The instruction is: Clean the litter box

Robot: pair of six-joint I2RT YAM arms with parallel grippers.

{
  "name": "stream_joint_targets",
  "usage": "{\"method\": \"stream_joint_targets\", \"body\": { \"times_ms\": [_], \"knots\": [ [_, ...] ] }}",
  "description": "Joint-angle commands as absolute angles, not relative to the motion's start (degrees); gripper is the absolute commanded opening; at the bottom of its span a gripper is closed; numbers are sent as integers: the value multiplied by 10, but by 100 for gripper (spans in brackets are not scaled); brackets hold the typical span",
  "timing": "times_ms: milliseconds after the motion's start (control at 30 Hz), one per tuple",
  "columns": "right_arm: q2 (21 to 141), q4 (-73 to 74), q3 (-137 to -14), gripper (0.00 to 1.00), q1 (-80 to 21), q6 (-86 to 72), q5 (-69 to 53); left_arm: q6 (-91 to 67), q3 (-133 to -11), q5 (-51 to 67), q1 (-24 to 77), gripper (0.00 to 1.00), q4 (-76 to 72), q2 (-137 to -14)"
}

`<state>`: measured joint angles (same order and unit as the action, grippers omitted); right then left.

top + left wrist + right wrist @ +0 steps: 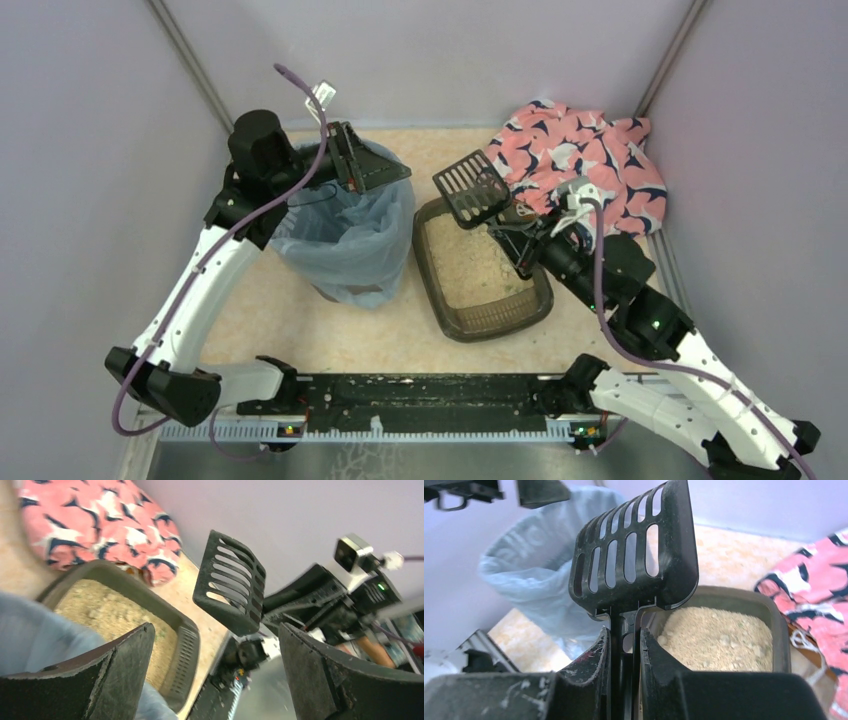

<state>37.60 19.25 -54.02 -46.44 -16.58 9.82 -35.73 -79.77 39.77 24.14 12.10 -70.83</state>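
The dark brown litter box [500, 322], holding beige litter, lies on the floor at centre right. My right gripper [515, 225] is shut on the handle of a black slotted scoop [472, 188], which it holds up over the box's far left corner. In the right wrist view the scoop [634, 555] stands upright and looks empty, its handle pinched at my right gripper [624, 635], with the litter box [775, 625] below. My left gripper [365, 170] hangs open over the bin's far rim. In its own view my left gripper [215, 630] holds nothing and faces the scoop [230, 582] and litter box [189, 640].
A round bin lined with a translucent blue bag [345, 235] stands just left of the litter box. A pink patterned cloth [585, 165] lies bunched at the back right, touching the box's far side. Purple walls close in the back and both sides.
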Motion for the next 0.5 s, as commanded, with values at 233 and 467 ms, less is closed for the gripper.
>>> {"method": "stream_joint_targets", "body": {
  "times_ms": [233, 467],
  "knots": [
    [376, 116, -560, 0, -463, -119, -135, -499, -764, 606, 247, 99, -59, -740],
    [409, 110, -561, 0, -464, -114, -175, -514, -710, 623, 264, 98, -80, -748]
  ]
}}
